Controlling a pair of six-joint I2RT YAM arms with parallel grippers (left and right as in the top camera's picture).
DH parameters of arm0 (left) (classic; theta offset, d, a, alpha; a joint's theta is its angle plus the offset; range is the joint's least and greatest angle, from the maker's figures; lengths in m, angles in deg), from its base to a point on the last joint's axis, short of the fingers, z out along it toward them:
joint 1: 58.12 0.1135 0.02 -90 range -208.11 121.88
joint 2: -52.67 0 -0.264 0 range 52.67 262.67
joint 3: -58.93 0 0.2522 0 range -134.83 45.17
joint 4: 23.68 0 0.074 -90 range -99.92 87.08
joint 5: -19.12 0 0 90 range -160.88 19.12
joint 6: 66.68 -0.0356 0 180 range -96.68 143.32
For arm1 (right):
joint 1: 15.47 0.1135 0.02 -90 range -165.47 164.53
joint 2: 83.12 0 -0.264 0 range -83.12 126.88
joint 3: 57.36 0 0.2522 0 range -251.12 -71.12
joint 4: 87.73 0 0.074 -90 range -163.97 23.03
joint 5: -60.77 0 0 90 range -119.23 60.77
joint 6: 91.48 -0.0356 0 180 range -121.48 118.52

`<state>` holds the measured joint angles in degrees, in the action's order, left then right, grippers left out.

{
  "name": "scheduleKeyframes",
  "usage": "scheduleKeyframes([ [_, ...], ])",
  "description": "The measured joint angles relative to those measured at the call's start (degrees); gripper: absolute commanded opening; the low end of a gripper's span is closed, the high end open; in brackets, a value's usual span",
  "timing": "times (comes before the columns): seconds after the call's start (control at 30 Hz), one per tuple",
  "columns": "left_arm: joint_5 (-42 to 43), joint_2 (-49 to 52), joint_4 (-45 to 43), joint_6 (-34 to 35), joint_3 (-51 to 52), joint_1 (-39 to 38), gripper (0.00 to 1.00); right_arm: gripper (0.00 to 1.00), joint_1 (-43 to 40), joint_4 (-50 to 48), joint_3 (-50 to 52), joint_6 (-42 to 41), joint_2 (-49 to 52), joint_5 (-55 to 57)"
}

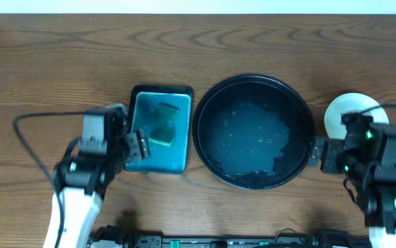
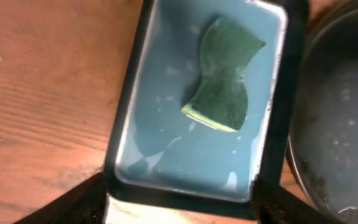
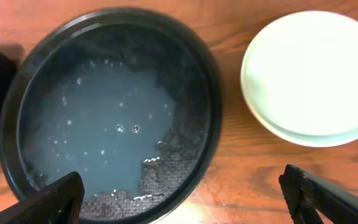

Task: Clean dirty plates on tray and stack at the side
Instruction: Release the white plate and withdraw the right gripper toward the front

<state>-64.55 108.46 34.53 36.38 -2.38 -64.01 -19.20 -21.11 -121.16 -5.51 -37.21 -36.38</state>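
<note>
The round black tray (image 1: pixel 253 80) sits mid-table with a film of water and no plates in it. To its right on the wood stands a pale mint-white plate (image 1: pixel 344 112), showing clean in the right wrist view (image 3: pixel 309 68); whether others lie under it I cannot tell. My right gripper (image 1: pixel 319 152) hangs open over the gap between tray rim (image 3: pixel 213 127) and plate, its fingers (image 3: pixel 54 202) wide apart and empty. My left gripper (image 1: pixel 138 146) is open over the near edge of the teal basin (image 1: pixel 177 165), empty.
The rectangular black-rimmed teal basin (image 2: pixel 135 93) holds shallow water and a green sponge (image 2: pixel 223 74) lying loose near its far end. The tray's edge (image 2: pixel 340 112) lies close to the basin's right side. Bare wooden table surrounds everything.
</note>
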Motion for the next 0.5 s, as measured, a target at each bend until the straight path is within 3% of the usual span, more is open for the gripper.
scheduleKeyframes([
  [0.2, -0.04, -8.35, -1.01, 0.02, 3.72, 0.00, 0.88, 0.99, 0.00, 0.42, 0.39, 0.00, -4.44, 1.09],
  [0.5, -0.04, -8.31, -1.18, 0.02, 3.72, 0.00, 0.88, 0.99, 0.00, 0.48, 0.46, 0.00, -4.31, 1.49],
])
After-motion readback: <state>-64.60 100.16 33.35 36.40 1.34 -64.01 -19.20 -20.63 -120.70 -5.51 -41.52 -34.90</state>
